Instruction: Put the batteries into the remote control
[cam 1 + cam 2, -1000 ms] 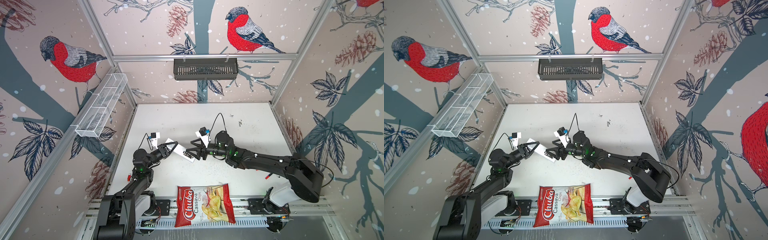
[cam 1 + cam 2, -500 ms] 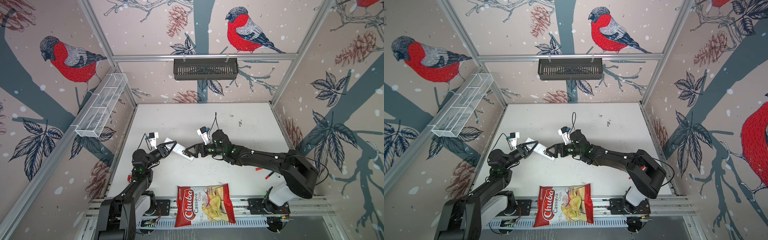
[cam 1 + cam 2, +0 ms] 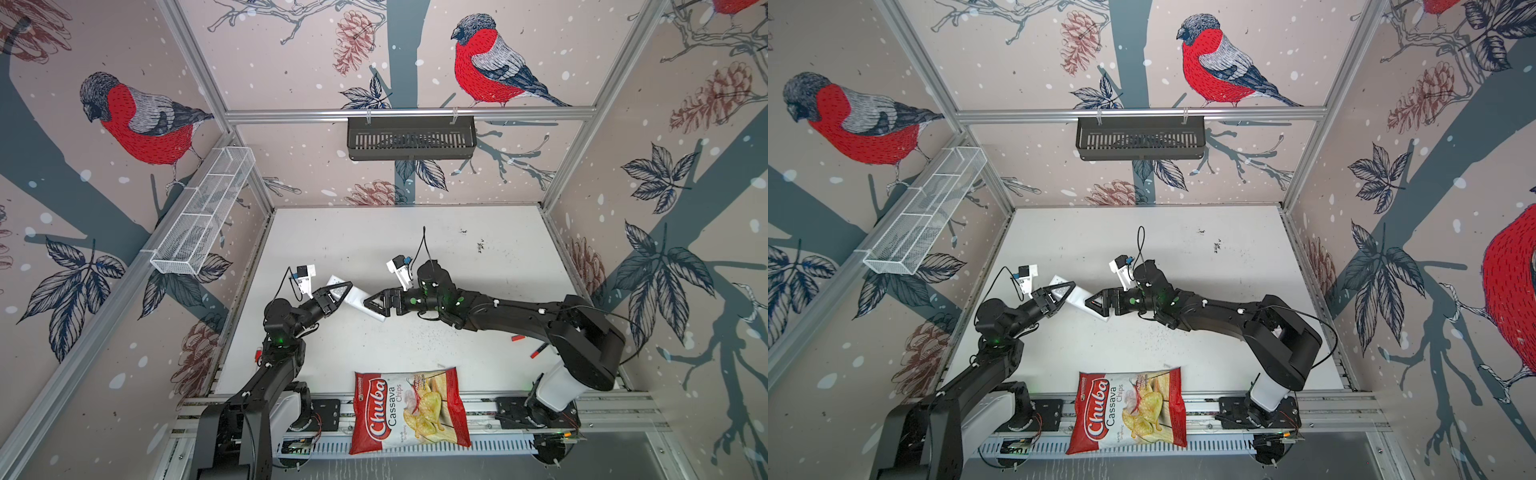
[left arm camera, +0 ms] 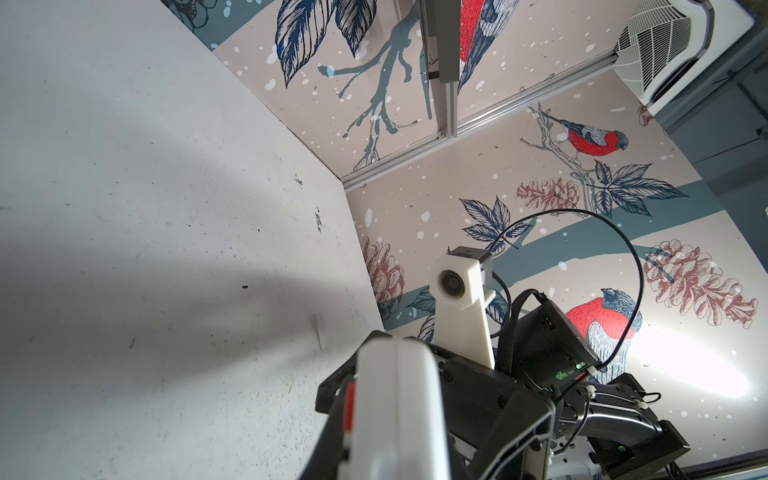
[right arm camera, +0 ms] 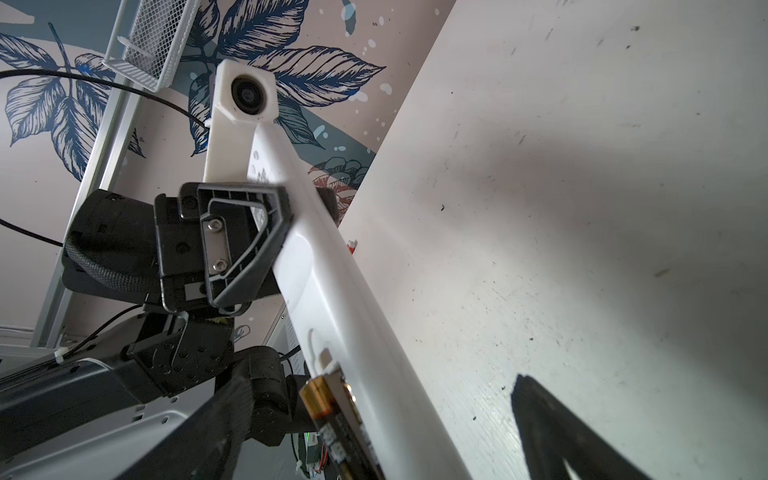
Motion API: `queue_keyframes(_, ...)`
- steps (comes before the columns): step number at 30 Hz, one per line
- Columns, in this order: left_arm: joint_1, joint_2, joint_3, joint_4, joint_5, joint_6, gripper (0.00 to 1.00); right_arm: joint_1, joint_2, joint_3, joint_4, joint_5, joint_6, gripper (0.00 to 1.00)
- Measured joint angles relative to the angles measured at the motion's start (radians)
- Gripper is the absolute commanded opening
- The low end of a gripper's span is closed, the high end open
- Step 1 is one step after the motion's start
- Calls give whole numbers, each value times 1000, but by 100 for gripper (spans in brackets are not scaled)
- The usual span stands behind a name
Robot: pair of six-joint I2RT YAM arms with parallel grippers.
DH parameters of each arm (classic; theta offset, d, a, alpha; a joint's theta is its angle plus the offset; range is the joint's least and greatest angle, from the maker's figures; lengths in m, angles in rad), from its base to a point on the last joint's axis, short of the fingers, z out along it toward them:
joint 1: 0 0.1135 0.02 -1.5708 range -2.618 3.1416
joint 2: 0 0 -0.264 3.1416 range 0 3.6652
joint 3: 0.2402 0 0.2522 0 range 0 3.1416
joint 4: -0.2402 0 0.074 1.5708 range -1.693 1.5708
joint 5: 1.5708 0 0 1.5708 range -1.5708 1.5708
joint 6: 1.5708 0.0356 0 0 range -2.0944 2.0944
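Grips the remote control [image 3: 358,299] near one end with the left gripper [image 3: 347,291], clamped shut, holding it above the worktop [image 3: 436,257]. Spreads the right gripper [image 3: 369,305] wide around the remote's other end. Shows one battery [image 5: 332,419] lying along that end between the parted jaws; cannot tell whether seated.

- We see the remote control [image 3: 356,296] bridging the left gripper [image 3: 345,289] and the right gripper [image 3: 371,305], raised above the table [image 3: 415,249].
- A battery [image 5: 332,419] sits in the remote control's end, between the right gripper's fingers [image 5: 552,428].
- Back along the right gripper's arm, we find two small bits [image 3: 518,338] on the table.
- The chips bag [image 3: 409,411] lies at the table's near edge, well apart from both grippers.
- A wire basket [image 3: 203,216] hangs on the wall to the left gripper's side.
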State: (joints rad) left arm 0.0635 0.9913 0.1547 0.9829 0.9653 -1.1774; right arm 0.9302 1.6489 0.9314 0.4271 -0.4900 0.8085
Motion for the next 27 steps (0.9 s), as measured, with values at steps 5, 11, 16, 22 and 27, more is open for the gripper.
queue_keyframes(5,0,-5,0,0,0,0,0,1,21,23,-20,12,-2,99)
queue_keyframes(11,2,-6,-1,0,0,0,0,7,23,30,-49,28,-24,98)
queue_keyframes(16,5,-6,-1,0,-1,0,0,9,23,32,-77,42,-32,98)
queue_keyframes(22,5,-7,-2,0,-1,0,0,10,31,32,-90,46,-48,97)
queue_keyframes(27,5,-10,-3,-1,-1,0,0,10,34,41,-93,46,-50,97)
